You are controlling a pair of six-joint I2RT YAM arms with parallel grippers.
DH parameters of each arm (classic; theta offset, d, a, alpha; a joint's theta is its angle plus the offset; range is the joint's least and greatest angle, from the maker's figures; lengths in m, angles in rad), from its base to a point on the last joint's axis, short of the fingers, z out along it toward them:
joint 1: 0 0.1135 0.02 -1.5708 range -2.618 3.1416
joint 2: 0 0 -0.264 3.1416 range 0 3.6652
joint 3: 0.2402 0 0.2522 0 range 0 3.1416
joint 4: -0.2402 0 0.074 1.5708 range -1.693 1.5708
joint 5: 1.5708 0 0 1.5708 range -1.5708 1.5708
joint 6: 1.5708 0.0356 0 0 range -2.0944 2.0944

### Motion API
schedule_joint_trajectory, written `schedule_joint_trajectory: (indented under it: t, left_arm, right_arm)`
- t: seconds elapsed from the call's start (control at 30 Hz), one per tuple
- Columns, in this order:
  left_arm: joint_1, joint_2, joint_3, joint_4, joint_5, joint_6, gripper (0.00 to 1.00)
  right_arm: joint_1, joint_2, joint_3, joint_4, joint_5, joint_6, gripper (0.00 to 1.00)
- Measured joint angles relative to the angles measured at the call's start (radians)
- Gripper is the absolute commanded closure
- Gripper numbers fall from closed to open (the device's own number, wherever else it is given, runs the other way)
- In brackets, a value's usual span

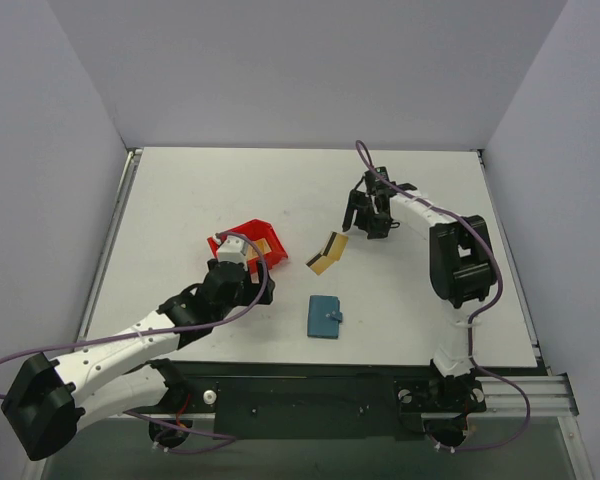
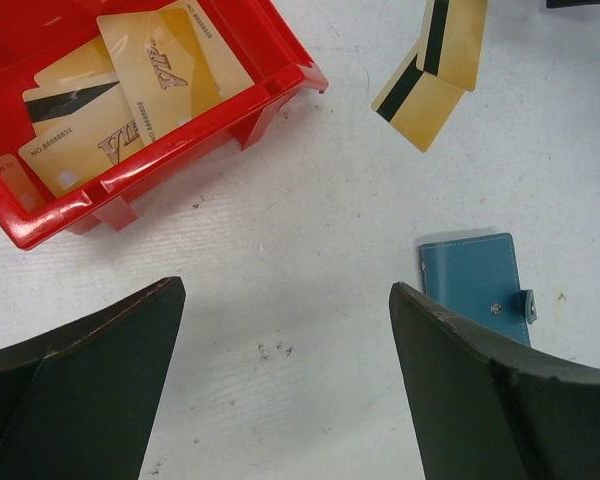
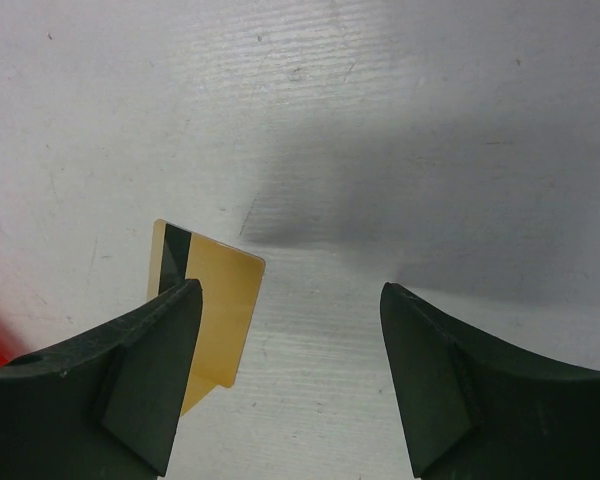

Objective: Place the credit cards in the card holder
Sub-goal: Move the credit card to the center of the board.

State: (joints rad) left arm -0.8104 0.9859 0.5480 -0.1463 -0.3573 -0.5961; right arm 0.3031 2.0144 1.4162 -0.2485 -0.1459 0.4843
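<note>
R claw (image 3: pixel 290 380) partly open, empty; credit cards (image 3: pixel 225 300) flat on desk (image 3: pixel 380 100) off to one side, not betw. jaws. L claw (image 2: pixel 280 370) open, empty, shut card holder (image 2: pixel 475 285) beside it. Risk: pinch skids off thin overlapped cards, or drags both.

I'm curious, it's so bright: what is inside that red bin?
Inside the red bin lie several gold credit cards, overlapping, some lettering up, one showing its dark stripe. Anything beneath them is covered.
</note>
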Motion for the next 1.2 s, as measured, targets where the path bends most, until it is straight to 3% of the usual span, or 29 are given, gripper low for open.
schedule_joint_trajectory:
  t: [1.0, 1.2]
  left_arm:
    - [0.016, 0.007, -0.034, 0.001, -0.003, -0.002, 0.1]
    - [0.021, 0.011, -0.034, 0.001, -0.002, -0.002, 0.1]
  right_arm:
    - [0.099, 0.084, 0.075, -0.05, -0.124, -0.021, 0.48]
    - [0.134, 0.109, 0.115, -0.079, -0.128, -0.048, 0.59]
